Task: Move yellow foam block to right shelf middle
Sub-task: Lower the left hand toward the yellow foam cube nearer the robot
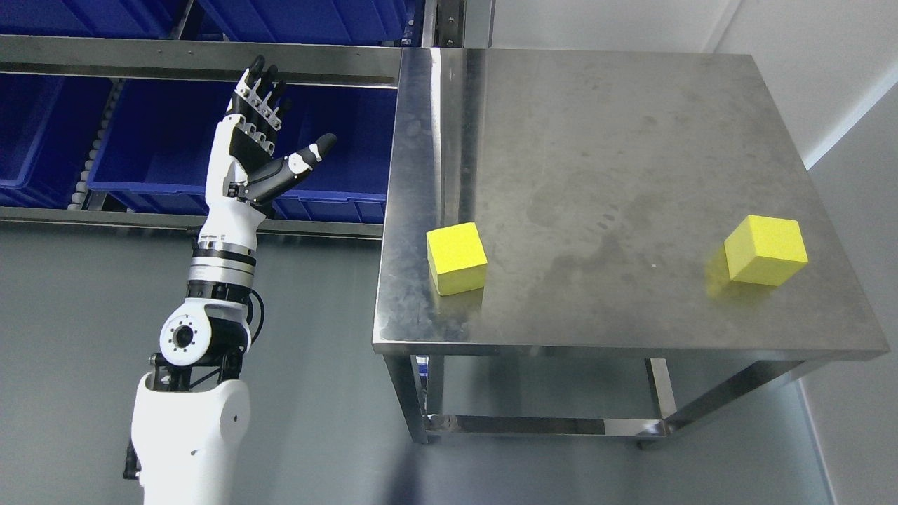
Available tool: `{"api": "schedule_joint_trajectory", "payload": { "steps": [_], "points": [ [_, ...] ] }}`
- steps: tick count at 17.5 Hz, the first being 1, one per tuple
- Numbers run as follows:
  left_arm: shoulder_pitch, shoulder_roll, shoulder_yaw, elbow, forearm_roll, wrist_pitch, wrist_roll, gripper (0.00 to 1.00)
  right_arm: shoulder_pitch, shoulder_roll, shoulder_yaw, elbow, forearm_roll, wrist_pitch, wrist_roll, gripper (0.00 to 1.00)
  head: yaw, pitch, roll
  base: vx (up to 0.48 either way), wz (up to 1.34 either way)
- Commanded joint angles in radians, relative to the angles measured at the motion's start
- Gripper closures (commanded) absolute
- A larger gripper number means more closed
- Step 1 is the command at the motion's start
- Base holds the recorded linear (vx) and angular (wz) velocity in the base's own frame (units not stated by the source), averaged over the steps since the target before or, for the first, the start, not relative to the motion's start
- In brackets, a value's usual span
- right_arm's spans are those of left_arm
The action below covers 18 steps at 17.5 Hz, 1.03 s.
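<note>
Two yellow foam blocks stand on a steel table (596, 140): one (457, 257) near its front left corner, the other (765, 250) near its right edge. My left hand (277, 130) is raised to the left of the table, off its edge, fingers spread and empty, thumb pointing toward the table. It is well left of and apart from the nearer block. The right arm is out of view.
A steel rack with blue bins (161, 140) runs along the back left, behind my left hand. The grey floor (84, 337) lies below. A white wall (807, 63) stands behind and to the right of the table.
</note>
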Motion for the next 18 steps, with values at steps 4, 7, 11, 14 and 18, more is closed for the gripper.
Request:
{"api": "schedule_joint_trajectory", "payload": {
  "steps": [4, 7, 11, 14, 18],
  "points": [
    [-0.016, 0.020, 0.038, 0.001, 0.000, -0.006, -0.004, 0.00, -0.002, -0.017, 0.000, -0.017, 0.000, 0.000, 0.000, 0.00, 0.0000, 0.000, 0.000, 0.000, 0.00],
    [-0.038, 0.122, 0.047, 0.001, 0.002, -0.038, -0.166, 0.00, -0.002, -0.017, 0.000, -0.017, 0.000, 0.000, 0.000, 0.00, 0.0000, 0.000, 0.000, 0.000, 0.00],
    [-0.001, 0.261, 0.069, -0.001, 0.002, -0.178, -0.644, 0.00, -0.002, -0.017, 0.000, -0.017, 0.000, 0.000, 0.000, 0.00, 0.0000, 0.000, 0.000, 0.000, 0.00],
    [0.011, 0.262, -0.021, 0.043, -0.046, -0.177, -0.720, 0.01, -0.002, -0.017, 0.000, -0.017, 0.000, 0.000, 0.000, 0.00, 0.0000, 0.000, 0.000, 0.000, 0.00],
    [-0.036, 0.186, -0.141, 0.203, -0.210, -0.177, -0.725, 0.01, -0.002, -0.017, 0.000, -0.017, 0.000, 0.000, 0.000, 0.00, 0.0000, 0.000, 0.000, 0.000, 0.00]
  ]
}}
